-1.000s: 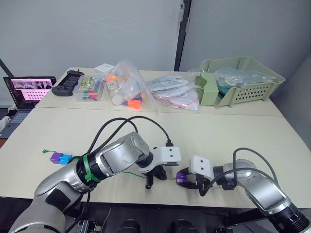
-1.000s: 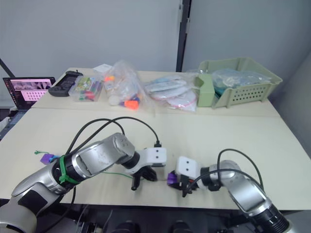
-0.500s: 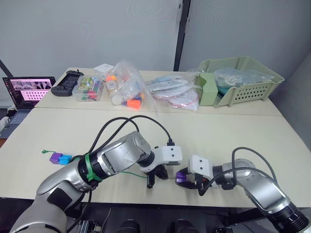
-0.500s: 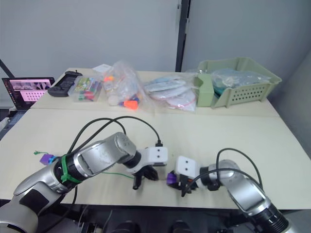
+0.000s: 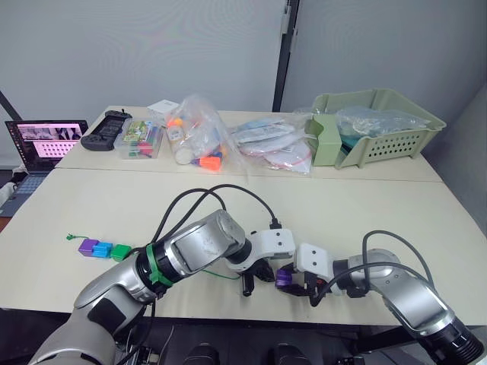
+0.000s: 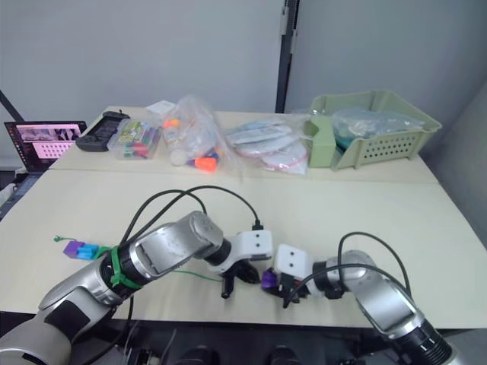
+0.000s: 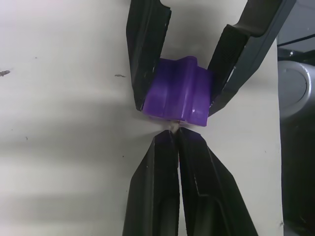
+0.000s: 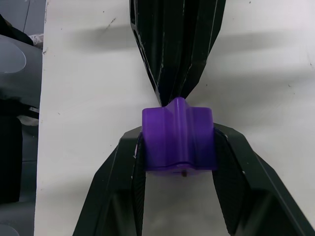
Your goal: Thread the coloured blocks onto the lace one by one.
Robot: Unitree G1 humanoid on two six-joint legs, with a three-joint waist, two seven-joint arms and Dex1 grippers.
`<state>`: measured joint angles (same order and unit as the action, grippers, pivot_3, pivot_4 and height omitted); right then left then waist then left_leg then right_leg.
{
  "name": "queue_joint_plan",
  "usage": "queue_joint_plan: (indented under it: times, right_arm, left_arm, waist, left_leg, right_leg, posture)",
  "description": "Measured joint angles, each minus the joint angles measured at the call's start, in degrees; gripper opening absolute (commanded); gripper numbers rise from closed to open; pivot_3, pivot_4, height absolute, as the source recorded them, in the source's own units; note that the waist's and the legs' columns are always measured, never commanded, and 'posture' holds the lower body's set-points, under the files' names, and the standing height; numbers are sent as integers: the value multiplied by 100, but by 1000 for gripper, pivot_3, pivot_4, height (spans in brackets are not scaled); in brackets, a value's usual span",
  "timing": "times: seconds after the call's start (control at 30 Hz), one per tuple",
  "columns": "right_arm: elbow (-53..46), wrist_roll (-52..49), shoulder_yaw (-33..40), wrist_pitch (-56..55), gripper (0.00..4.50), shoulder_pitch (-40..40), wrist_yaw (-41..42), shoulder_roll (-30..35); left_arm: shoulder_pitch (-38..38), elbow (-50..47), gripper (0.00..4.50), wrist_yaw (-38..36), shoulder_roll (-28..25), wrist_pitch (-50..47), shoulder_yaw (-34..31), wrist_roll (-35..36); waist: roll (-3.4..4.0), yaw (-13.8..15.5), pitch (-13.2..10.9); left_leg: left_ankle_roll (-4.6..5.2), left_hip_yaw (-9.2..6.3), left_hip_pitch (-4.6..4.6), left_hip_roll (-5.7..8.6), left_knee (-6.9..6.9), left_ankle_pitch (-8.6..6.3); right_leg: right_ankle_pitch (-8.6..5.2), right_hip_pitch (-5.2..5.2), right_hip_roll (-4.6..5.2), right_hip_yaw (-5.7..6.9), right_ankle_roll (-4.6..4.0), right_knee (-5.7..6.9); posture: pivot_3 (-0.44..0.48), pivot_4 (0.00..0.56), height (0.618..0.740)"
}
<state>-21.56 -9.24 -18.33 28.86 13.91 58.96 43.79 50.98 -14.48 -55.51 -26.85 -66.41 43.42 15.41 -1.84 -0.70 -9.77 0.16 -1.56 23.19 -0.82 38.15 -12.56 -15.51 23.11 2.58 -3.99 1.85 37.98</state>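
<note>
- Since 1 second ago my left gripper [image 5: 254,278] has slid toward 3 o'clock and closed the gap to my right gripper [image 5: 295,282]; 3 threaded blocks [image 5: 103,249] now show at 9 o'clock, purple, blue and green in a row on the table [image 5: 358,213].
- My right fingers [image 8: 125,196] pinch the purple block [image 8: 178,141] by 2 opposite sides, I judge so its hole faces the other gripper.
- My left fingers [image 7: 162,196] are pressed together on the pale tip of the lace [image 7: 173,127], which touches the block's near face at its middle.
- From there the green lace [image 5: 215,274] trails across the table toward the 3 blocks at 9 o'clock.
- Gripping so near the tip probably keeps it stiff for entry; next I would push it through and regrip beyond the block.
</note>
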Motion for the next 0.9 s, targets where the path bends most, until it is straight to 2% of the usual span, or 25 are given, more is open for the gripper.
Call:
queue_joint_plan:
  times: [0.3, 0.4, 0.53, 0.7, 0.9]
  right_arm:
    - [-43, -11, 19, 3, 1365, -77, -67, -21]
    - [-47, -13, 53, 3, 1365, -110, -63, -18]
    - [-52, -30, 84, 4, 1365, -138, -60, -8]
    - [-51, -41, 93, 6, 1365, -144, -62, 5]
    - [-57, -51, 94, 23, 1365, -143, -67, 9]
  left_arm:
    - [-227, -19, 3548, -167, -533, 695, -306, 48]
    - [-310, -66, 3583, -333, -859, 1046, -441, 38]
    - [-783, -71, 3583, -587, -1188, 2012, -599, -86]
    - [-1478, 267, 3583, -584, -932, 3798, -999, -330]
    - [-1776, 771, 3583, -619, -619, 4754, -1121, -634]
  waist:
    - [0, -6, 0]
    - [0, -3, 0]
    - [1, 12, 0]
    - [1, 24, 1]
    - [1, 22, 1]
  left_leg:
    - [0, 0, 0, -1, 0, 0]
    - [0, 0, 0, -1, 0, 0]
    - [0, 1, 1, -1, -1, 0]
    - [0, 1, 0, -1, 0, 0]
    - [0, 2, 0, 0, 0, 0]
  right_leg:
    - [0, 2, -1, 0, 0, 0]
    - [0, 1, 0, 1, 0, -1]
    - [0, 1, 1, 2, -1, -3]
    - [2, -2, 4, 2, -3, -4]
    - [1, -2, 4, 2, -2, -4]
  posture:
    - [0, 150, 740]
    - [0, 150, 740]
    - [0, 150, 740]
    - [0, 150, 740]
    - [0, 150, 740]
